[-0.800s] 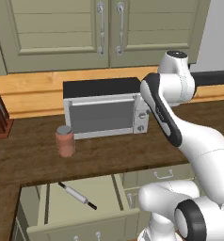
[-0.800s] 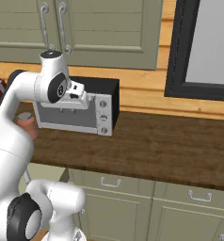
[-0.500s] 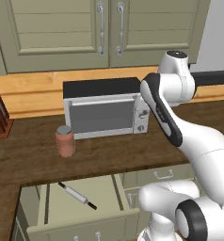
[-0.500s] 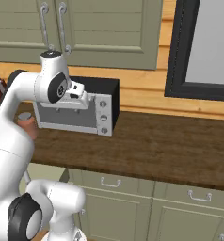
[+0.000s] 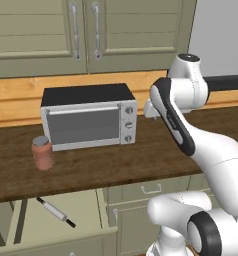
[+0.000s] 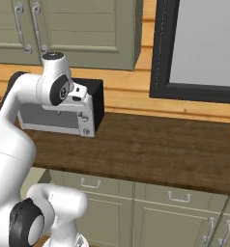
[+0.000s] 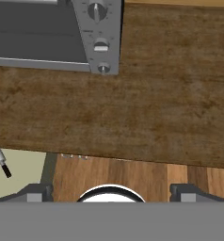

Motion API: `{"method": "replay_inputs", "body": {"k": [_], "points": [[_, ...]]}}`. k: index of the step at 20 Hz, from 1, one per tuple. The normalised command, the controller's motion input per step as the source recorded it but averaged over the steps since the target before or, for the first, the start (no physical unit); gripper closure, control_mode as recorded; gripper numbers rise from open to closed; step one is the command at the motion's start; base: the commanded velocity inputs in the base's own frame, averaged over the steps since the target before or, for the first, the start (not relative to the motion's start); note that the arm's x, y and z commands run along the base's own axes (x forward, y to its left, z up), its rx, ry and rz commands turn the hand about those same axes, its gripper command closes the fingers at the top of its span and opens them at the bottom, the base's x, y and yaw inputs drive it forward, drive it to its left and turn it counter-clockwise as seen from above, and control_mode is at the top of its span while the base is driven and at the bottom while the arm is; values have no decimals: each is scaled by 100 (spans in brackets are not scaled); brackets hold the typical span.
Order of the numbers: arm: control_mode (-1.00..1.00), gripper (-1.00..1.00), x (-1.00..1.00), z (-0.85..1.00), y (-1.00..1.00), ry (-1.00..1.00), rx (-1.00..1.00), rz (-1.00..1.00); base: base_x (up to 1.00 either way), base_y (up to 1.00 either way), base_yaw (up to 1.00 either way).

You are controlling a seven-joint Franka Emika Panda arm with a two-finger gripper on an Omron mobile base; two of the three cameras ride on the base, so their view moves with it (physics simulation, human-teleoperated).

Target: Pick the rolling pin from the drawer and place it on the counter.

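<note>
Sage-green wall cabinets [image 5: 86, 35] with silver handles hang above an orange-tan wooden wall strip [image 5: 21, 97]. A black-framed grey window [image 6: 204, 46] sits to the right. Matching green base cabinets [image 6: 150, 212] stand below. A wood-plank floor [image 7: 128, 176] shows beneath.

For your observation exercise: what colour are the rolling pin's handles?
Black; the rolling pin has an off-white body, clearest in the left base view.

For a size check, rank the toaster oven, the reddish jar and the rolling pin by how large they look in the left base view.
1. toaster oven, by far the largest.
2. reddish jar.
3. rolling pin, longer than the jar but much thinner; these two are close.
</note>
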Motion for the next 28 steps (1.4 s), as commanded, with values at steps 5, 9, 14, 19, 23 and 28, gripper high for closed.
{"method": "replay_inputs", "body": {"k": [5,9,14,19,23,28], "points": [[100,-100,0,0,0,0,0,0,32,-3,0],[100,-100,0,0,0,0,0,0,40,0,0],[100,-100,0,0,0,0,0,0,13,0,0],[100,-100,0,0,0,0,0,0,0,0,0],[100,-100,0,0,0,0,0,0,0,0,0],[-100,-100,-32,-4,6,0,0,0,0,0,0]]}}
